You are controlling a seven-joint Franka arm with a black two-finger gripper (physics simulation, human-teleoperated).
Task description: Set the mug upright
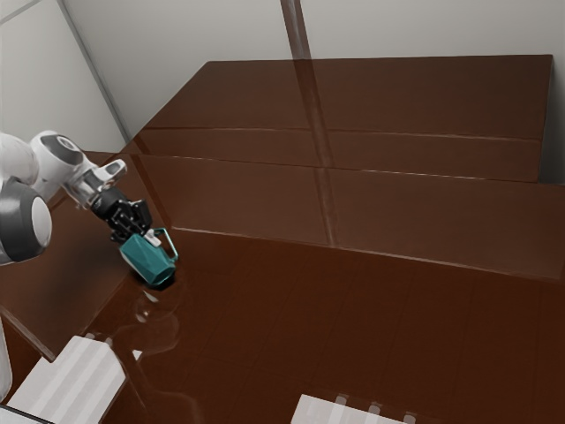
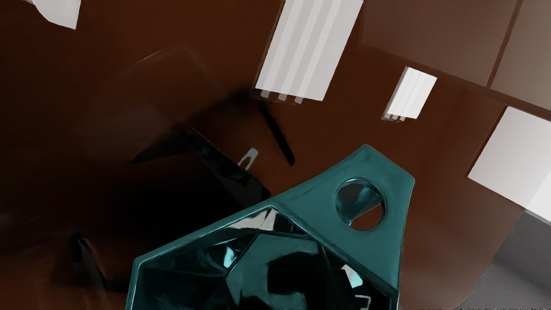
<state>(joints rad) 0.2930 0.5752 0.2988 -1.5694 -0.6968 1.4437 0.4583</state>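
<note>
The black gripper [image 1: 132, 223] is at the exterior view's left, angled down over the open end of the teal mug [image 1: 147, 260] and close against it. The mug is tilted, its rim end up toward the gripper and its base end down toward the table. Its handle [image 1: 172, 245] is on the exterior view's right side. In the wrist view the teal mug [image 2: 275, 249] has its faceted mouth toward the camera, and a flat handle [image 2: 320, 204] with a round hole juts out from one side. Whether the mug's base touches the table cannot be told.
The glossy brown table [image 1: 371, 318] carries bright reflections. White striped patches [image 1: 75, 384] lie near the exterior view's lower edge. A pale wall [image 1: 424, 26] stands behind the table.
</note>
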